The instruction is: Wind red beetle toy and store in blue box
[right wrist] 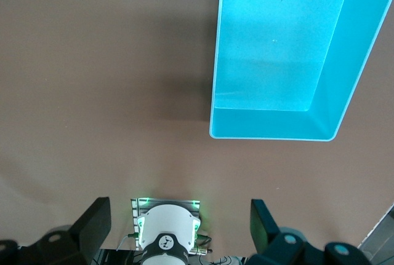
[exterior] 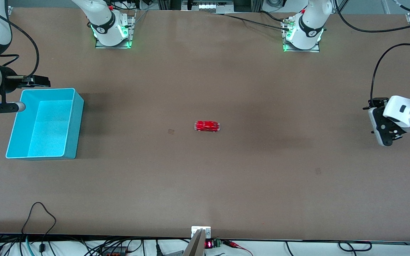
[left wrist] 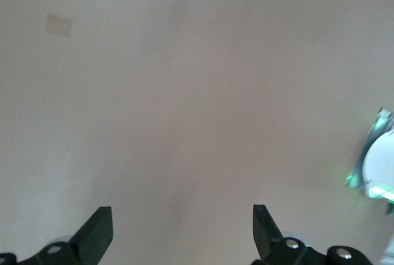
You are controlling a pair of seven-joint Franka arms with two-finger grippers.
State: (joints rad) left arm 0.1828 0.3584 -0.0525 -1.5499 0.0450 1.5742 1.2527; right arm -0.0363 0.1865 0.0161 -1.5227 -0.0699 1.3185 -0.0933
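We're sitting pre-grasp: beetle (exterior: 207, 126) lying untouched mid-table, well apart from box (exterior: 45, 124). Left gripper (left wrist: 183, 231) hanging spread, empty, toward left arm's end from beetle. Right gripper (right wrist: 180, 228) hanging spread, empty, beside box. Next, we're judging: pinching beetle squarely for winding.

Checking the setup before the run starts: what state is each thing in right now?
red beetle toy: on its wheels mid-table, untouched.
blue box: upright, open-topped, empty.
left end effector: open, holding nothing, over bare table.
right end effector: open, holding nothing, beside the box.
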